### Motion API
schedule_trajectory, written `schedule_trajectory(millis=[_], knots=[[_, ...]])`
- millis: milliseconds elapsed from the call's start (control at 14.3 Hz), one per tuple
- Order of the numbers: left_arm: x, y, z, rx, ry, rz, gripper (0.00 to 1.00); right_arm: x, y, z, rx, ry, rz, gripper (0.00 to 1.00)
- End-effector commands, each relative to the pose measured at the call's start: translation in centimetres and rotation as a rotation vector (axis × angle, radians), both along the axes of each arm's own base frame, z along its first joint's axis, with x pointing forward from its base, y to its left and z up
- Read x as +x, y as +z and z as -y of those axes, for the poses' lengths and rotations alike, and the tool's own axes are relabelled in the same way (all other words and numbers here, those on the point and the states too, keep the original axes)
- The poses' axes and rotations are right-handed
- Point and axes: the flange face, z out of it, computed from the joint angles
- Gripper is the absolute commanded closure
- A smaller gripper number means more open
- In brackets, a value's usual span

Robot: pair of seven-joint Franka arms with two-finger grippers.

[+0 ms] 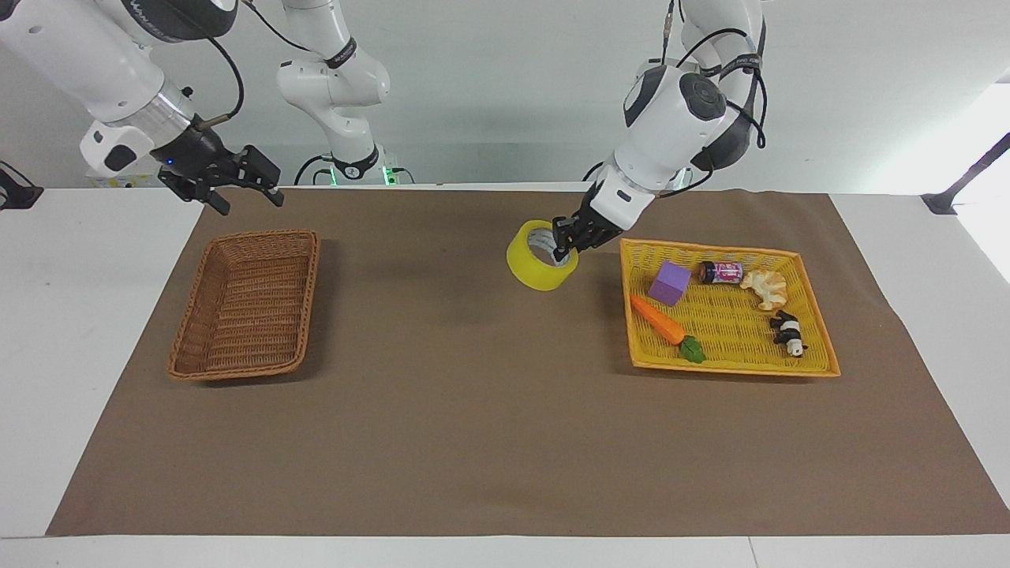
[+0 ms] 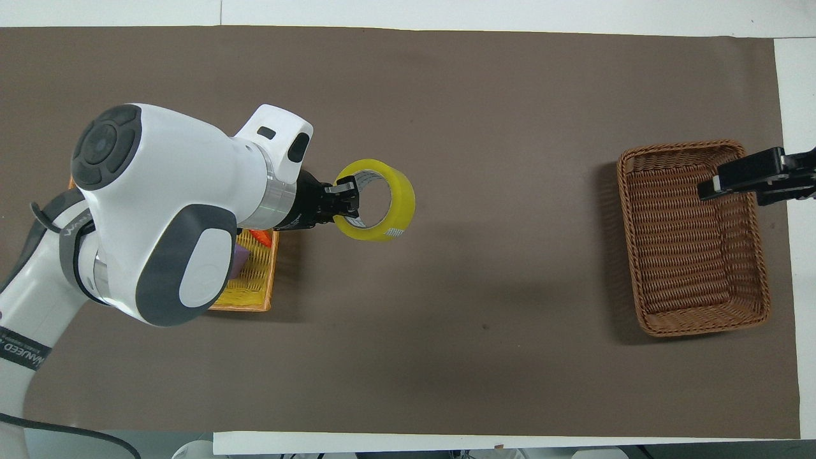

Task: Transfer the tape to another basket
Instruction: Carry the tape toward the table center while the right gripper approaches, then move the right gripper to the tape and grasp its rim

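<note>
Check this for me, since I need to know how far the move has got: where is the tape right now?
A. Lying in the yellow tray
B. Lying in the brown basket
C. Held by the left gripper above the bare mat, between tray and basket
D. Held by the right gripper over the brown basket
C: the left gripper is shut on the tape above the mat, clear of the yellow tray and short of the brown basket.

Two baskets (one brown wicker basket point(image 1: 245, 304), one yellow basket point(image 1: 730, 315)), one tape point(image 1: 541, 255), one carrot point(image 1: 663, 323), one purple block point(image 1: 670, 283)
</note>
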Motion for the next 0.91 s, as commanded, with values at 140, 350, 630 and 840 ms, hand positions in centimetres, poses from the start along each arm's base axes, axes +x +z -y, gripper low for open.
schedule_trajectory(millis=[140,350,630,840], knots=[[-0.2,1.0,0.1,-0.015,0.002,0.006,1.0,-1.0,-4.6,-3.0,0.397,-0.097,0.013,0.0],[-0.2,0.9,0.0,-0.011,0.005,0.002,1.0,0.2,-6.8,-7.5,0.58,-0.149,0.045,0.0],[-0.3,0.9,0.0,-0.012,0.004,0.004,1.0,2.1,-11.2,-13.0,0.682,-0.098,0.086,0.0],[-0.2,0.9,0.0,-0.013,0.009,0.006,1.0,2.3,-13.1,-16.1,0.703,-0.084,0.115,0.0]])
